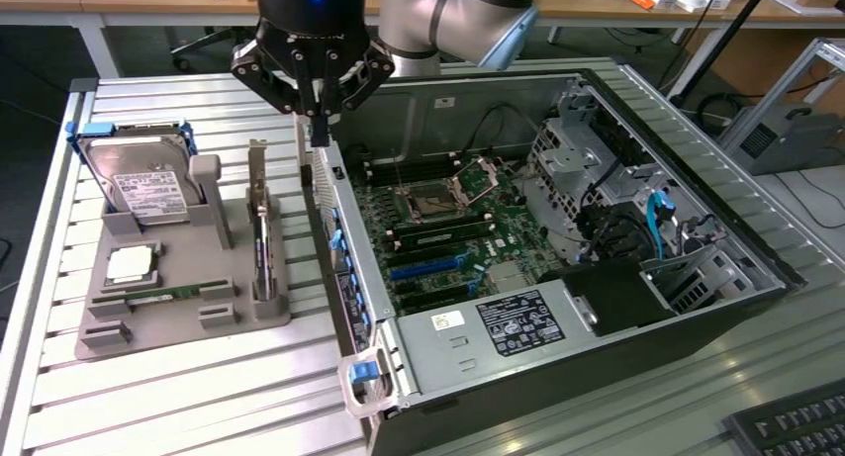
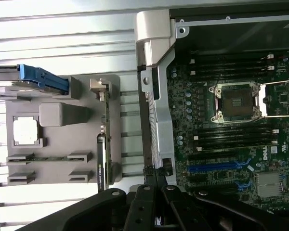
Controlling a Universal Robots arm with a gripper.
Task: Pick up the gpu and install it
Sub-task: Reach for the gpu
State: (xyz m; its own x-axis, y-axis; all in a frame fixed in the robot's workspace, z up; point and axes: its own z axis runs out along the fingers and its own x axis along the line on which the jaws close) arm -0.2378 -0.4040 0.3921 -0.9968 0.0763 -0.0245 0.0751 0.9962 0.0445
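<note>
Gripper [image 1: 317,130], fingers closed, points straight down over case wall [image 1: 346,224].

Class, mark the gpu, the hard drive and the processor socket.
gpu [image 1: 264,238], exterior view, edge of the upright card.
hard drive [image 1: 148,194], exterior view, white label.
processor socket [image 1: 433,201], exterior view, socket centre.

From my station, the arm [image 1: 456,21] reaches in from the far side of the computer case [image 1: 449,110], its pale grey elbow joint bent above the case's far wall. The wrist points straight down, so the black gripper [image 1: 319,135] hangs vertical over the case's far corner on the exterior view's left. Its linkages splay outward up top, and the two fingers [image 1: 317,105] are pressed together into one thin blade. On the wrist view the gripper [image 2: 153,190] sits just beside the case's edge.
</note>
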